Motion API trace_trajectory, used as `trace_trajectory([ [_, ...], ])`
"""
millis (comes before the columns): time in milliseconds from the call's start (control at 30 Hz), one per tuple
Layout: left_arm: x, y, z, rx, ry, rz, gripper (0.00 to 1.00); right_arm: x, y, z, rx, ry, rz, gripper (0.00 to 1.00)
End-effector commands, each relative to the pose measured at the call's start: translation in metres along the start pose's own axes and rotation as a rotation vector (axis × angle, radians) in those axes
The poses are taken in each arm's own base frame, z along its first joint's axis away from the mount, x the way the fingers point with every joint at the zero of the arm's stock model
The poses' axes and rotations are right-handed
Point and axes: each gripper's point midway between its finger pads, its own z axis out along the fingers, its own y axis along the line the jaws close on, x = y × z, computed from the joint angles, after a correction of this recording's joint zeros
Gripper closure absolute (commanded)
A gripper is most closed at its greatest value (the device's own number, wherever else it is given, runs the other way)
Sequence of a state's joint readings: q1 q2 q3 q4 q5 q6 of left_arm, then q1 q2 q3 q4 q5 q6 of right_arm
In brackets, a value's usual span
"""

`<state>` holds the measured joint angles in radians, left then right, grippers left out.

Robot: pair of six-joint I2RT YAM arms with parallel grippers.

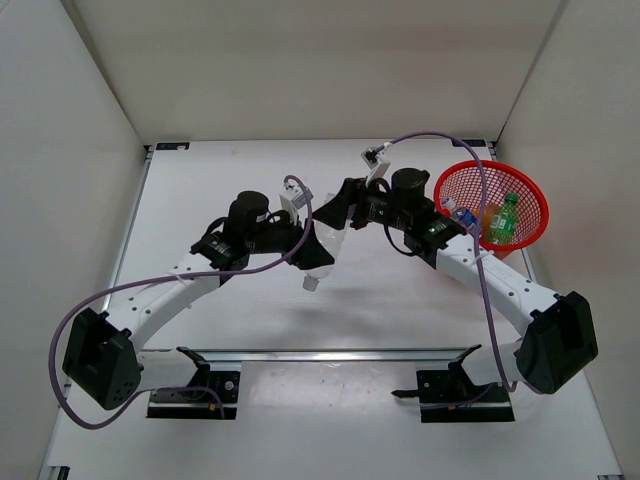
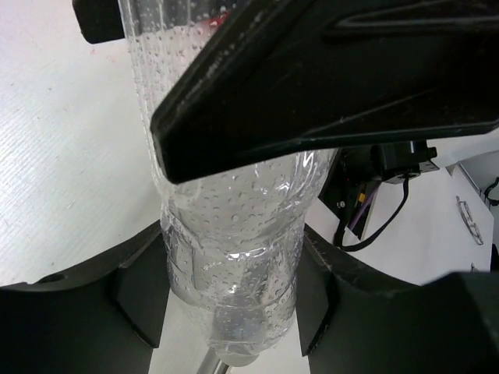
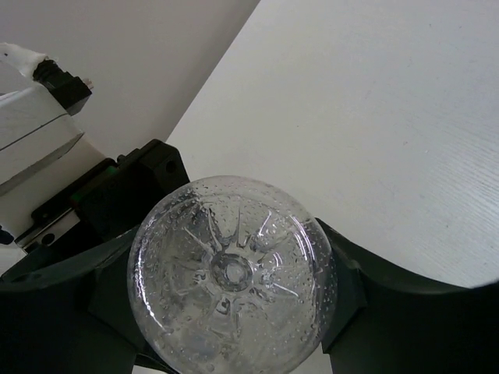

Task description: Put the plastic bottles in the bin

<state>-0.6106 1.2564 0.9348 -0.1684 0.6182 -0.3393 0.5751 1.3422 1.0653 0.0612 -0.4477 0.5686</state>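
A clear plastic bottle (image 1: 322,255) hangs over the middle of the table, tilted, its white cap (image 1: 311,284) pointing down toward the arms. My left gripper (image 1: 303,248) is shut on its lower body near the neck (image 2: 234,257), one finger pressing each side. My right gripper (image 1: 336,215) grips the upper end; the round base (image 3: 230,273) fills the gap between its fingers, which touch both sides. The red mesh bin (image 1: 500,167) stands at the far right and holds a green bottle (image 1: 505,220), an orange one (image 1: 490,214) and a blue-capped one (image 1: 462,214).
White walls close in the table at the back and on both sides. A purple cable (image 1: 480,200) arcs from the right arm over the bin's left side. The two wrists sit close together above the table's middle.
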Motion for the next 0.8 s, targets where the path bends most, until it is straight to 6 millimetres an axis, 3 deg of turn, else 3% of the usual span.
trace_trajectory([
  [0,-0.017,-0.014,-0.015,0.028,-0.075,0.005,0.6,-0.032,-0.001,-0.008,0.062,-0.136,-0.07,0.76],
  [33,-0.022,-0.014,-0.018,0.022,-0.095,0.009,0.4,-0.035,-0.007,-0.009,0.081,-0.143,-0.07,0.8],
  [67,-0.026,-0.015,-0.02,0.02,-0.107,0.008,0.27,-0.038,-0.007,-0.014,0.085,-0.151,-0.074,0.84],
  [100,-0.028,-0.017,-0.022,0.01,-0.118,-0.004,0.02,-0.044,-0.012,-0.018,0.104,-0.158,-0.079,0.86],
  [200,-0.027,-0.016,-0.034,-0.03,-0.119,-0.037,0.02,-0.072,-0.027,-0.039,0.166,-0.214,-0.11,0.9],
  [233,-0.028,-0.012,-0.044,-0.072,-0.127,-0.045,0.01,-0.084,-0.023,-0.046,0.174,-0.238,-0.151,0.94],
  [300,-0.024,0.002,-0.058,-0.158,-0.123,-0.067,0.01,-0.112,-0.045,-0.074,0.29,-0.273,-0.185,0.95],
  [333,-0.02,0.014,-0.069,-0.24,-0.123,-0.092,0.01,-0.131,-0.043,-0.088,0.322,-0.313,-0.236,0.94],
  [400,-0.018,0.046,-0.095,-0.447,-0.125,-0.141,0.01,-0.158,-0.065,-0.127,0.459,-0.357,-0.264,0.95],
  [433,-0.001,0.074,-0.112,-0.623,-0.085,-0.197,0.01,-0.177,-0.064,-0.146,0.509,-0.4,-0.307,0.96],
  [500,0.016,0.115,-0.149,-0.911,-0.046,-0.281,0.01,-0.195,-0.088,-0.192,0.689,-0.447,-0.317,0.96],
  [567,0.046,0.15,-0.189,-1.172,0.037,-0.359,0.02,-0.207,-0.105,-0.227,0.823,-0.482,-0.336,0.95],
  [633,0.055,0.165,-0.207,-1.241,0.044,-0.426,0.01,-0.212,-0.131,-0.263,0.958,-0.51,-0.317,0.94],
  [767,0.044,0.164,-0.199,-1.191,-0.033,-0.409,0.01,-0.208,-0.168,-0.299,1.132,-0.503,-0.282,0.93],
])
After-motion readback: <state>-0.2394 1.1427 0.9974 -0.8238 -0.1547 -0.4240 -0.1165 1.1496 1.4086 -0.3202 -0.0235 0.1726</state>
